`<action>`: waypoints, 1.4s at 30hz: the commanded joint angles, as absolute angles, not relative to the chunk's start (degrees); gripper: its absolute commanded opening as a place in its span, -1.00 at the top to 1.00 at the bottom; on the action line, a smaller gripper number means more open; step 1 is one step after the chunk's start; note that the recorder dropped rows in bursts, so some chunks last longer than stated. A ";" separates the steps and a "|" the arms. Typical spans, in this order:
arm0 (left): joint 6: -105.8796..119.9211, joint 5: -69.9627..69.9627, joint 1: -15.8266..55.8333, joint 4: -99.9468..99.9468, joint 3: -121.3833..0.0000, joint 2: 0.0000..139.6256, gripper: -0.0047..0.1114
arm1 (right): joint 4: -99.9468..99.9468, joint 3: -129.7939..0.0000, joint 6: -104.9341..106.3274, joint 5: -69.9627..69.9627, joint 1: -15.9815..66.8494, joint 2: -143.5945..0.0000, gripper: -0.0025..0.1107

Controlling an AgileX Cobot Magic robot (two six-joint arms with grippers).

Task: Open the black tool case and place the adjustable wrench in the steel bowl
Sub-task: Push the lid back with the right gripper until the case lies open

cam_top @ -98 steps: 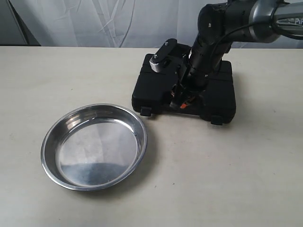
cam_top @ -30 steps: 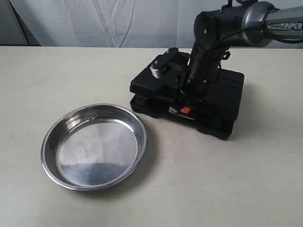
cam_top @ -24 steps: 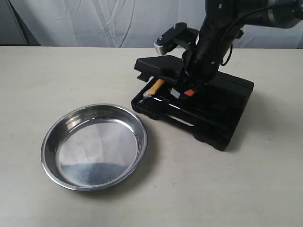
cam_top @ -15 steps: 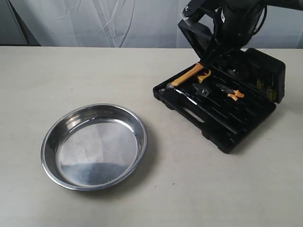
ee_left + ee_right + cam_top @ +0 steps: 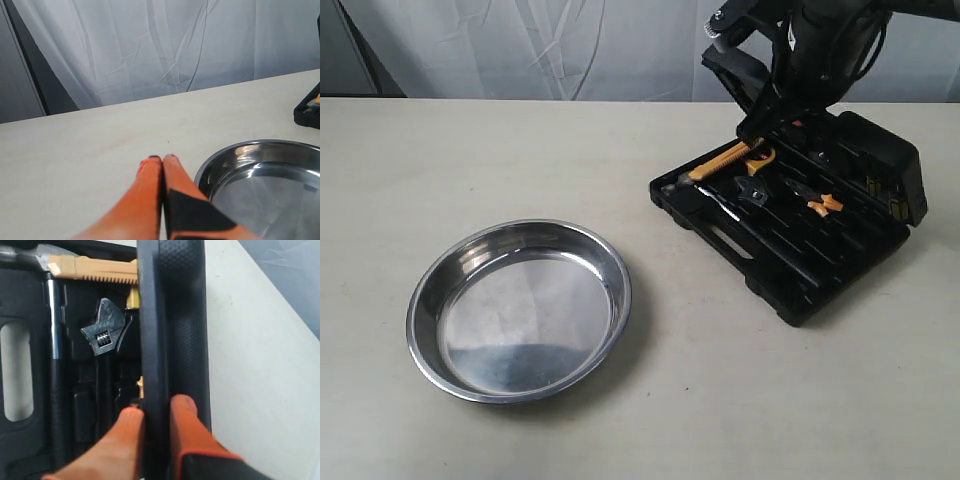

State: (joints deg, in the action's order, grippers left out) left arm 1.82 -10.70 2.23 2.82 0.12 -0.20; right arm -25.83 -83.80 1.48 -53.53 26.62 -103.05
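Case open, wrench in its slot – bowl waiting up front

Closest in, the wide shiny stainless-steel bowl (image 5: 518, 310) sits bare, and the left gripper (image 5: 161, 164) is pressed shut on nothing well above the table. Further back the flat black moulded-plastic tool case (image 5: 790, 272) lies open, with the small silver-headed, black-handled adjustable wrench (image 5: 104, 329) in its recess. It's probably rigid, hefty for its size and slick on the metal – mid-handle looks the safest pinch. Farthest off, the right gripper (image 5: 155, 414) clamps the raised lid (image 5: 175, 315).

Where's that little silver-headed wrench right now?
In the exterior view, the small silver-headed, black-handled adjustable wrench lies inside the open black plastic tool case on the right, between an orange-handled tool and the orange-handled pliers.
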 commanded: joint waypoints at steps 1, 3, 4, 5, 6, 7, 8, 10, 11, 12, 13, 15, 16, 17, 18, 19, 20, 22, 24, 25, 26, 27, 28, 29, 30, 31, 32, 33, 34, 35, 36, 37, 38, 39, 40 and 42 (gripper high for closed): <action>1.72 -10.34 2.44 2.67 0.00 0.00 0.91 | -21.54 -83.74 0.00 -52.23 26.29 -100.77 0.97; 1.72 -10.34 2.44 2.67 0.00 0.00 0.91 | -20.81 -83.74 0.00 -51.65 26.29 -99.72 0.97; 1.72 -10.34 2.44 2.67 0.00 0.00 0.91 | -20.81 -83.74 0.00 -51.55 26.29 -99.13 0.97; 1.72 -10.34 2.44 2.67 0.00 0.00 0.91 | -20.81 -83.74 0.00 -51.41 26.29 -98.42 0.97; 1.72 -10.34 2.44 2.67 0.00 0.00 0.91 | -20.99 -83.74 0.00 -51.29 26.29 -97.87 0.97; 1.72 -10.34 2.44 2.67 0.00 0.00 0.91 | -21.82 -83.74 0.00 -51.29 26.29 -97.28 0.97; 1.72 -10.34 2.44 2.67 0.00 0.00 0.91 | -23.15 -83.74 0.00 -51.56 26.29 -96.84 0.97; 1.72 -10.34 2.44 2.67 0.00 0.00 0.91 | -26.04 -83.74 -1.42 -52.54 26.29 -96.52 0.97; 1.72 -10.34 2.44 2.67 0.00 0.00 0.91 | -28.02 -83.74 -2.31 -53.51 26.16 -96.52 0.97; 1.72 -10.34 2.44 2.67 0.00 0.00 0.91 | -29.51 -83.74 -3.00 -54.26 26.04 -96.52 0.97; 1.72 -10.34 2.44 2.67 0.00 0.00 0.91 | -31.24 -83.74 -3.61 -55.11 25.71 -96.52 0.97; 1.72 -10.34 2.44 2.67 0.00 0.00 0.91 | -33.43 -83.74 -4.33 -56.29 24.39 -96.74 0.97; 1.72 -10.34 2.44 2.67 0.00 0.00 0.91 | -34.41 -83.74 -4.88 -56.54 23.89 -96.75 0.97; 1.72 -10.34 2.44 2.67 0.00 0.00 0.91 | -35.51 -83.74 -5.14 -56.80 22.99 -96.87 0.97; 1.72 -10.34 2.44 2.67 0.00 0.00 0.91 | -36.17 -83.74 -5.14 -56.78 22.14 -97.10 0.97; 1.72 -10.34 2.44 2.67 0.00 0.00 0.91 | -36.56 -83.74 -5.14 -56.78 21.20 -97.22 0.97; 1.72 -10.34 2.44 2.67 0.00 0.00 0.91 | -37.11 -83.74 -5.14 -56.92 20.23 -97.37 0.97; 1.72 -10.34 2.44 2.67 0.00 0.00 0.91 | -37.53 -83.74 -5.14 -56.92 18.24 -97.58 0.97; 1.72 -10.34 2.44 2.67 0.00 0.00 0.91 | -37.65 -83.74 -5.98 -55.92 16.11 -97.96 0.97; 1.72 -10.34 2.44 2.67 0.00 0.00 0.91 | -37.43 -83.74 -6.23 -55.56 15.33 -98.07 0.97; 1.72 -10.34 2.44 2.67 0.00 0.00 0.91 | -37.02 -83.74 -6.23 -55.17 14.53 -98.20 0.97; 1.72 -10.34 2.44 2.67 0.00 0.00 0.91 | -36.81 -83.74 -6.23 -54.91 13.82 -98.30 0.97; 1.72 -10.34 2.44 2.67 0.00 0.00 0.91 | -36.72 -83.74 -6.23 -54.69 13.39 -98.44 0.97; 1.72 -10.34 2.44 2.67 0.00 0.00 0.91 | -36.47 -83.74 -6.23 -54.55 13.00 -98.59 0.97; 1.72 -10.34 2.44 2.67 0.00 0.00 0.91 | -36.00 -83.74 -6.23 -54.12 12.68 -98.59 0.97; 1.72 -10.34 2.44 2.67 0.00 0.00 0.91 | -35.82 -83.74 -6.23 -53.91 12.68 -98.59 0.97; 1.72 -10.34 2.44 2.67 0.00 0.00 0.91 | -35.84 -83.74 -6.23 -53.64 12.68 -98.59 0.97; 1.72 -10.34 2.44 2.67 0.00 0.00 0.91 | -35.84 -83.74 -6.23 -53.51 12.68 -98.59 0.97; 1.72 -10.34 2.44 2.67 0.00 0.00 0.91 | -35.73 -83.74 -6.23 -53.41 12.68 -98.59 0.97; 1.72 -10.34 2.44 2.67 0.00 0.00 0.91 | -35.73 -83.74 -6.23 -53.41 12.68 -98.59 0.97; 1.72 -10.34 2.44 2.67 0.00 0.00 0.91 | -35.84 -83.74 -6.23 -53.41 12.68 -98.59 0.97; 1.72 -10.34 2.44 2.67 0.00 0.00 0.91 | -36.03 -83.74 -6.23 -53.55 12.68 -98.59 0.97; 1.72 -10.34 2.44 2.67 0.00 0.00 0.91 | -36.43 -83.74 -6.23 -53.65 12.68 -98.59 0.97; 1.72 -10.34 2.44 2.67 0.00 0.00 0.91 | -36.71 -83.74 -6.23 -53.79 12.68 -98.59 0.97; 1.72 -10.34 2.44 2.67 0.00 0.00 0.91 | -36.83 -83.74 -6.23 -53.78 12.68 -98.59 0.97; 1.72 -10.34 2.44 2.67 0.00 0.00 0.91 | -36.85 -83.74 -6.23 -53.89 12.68 -98.59 0.95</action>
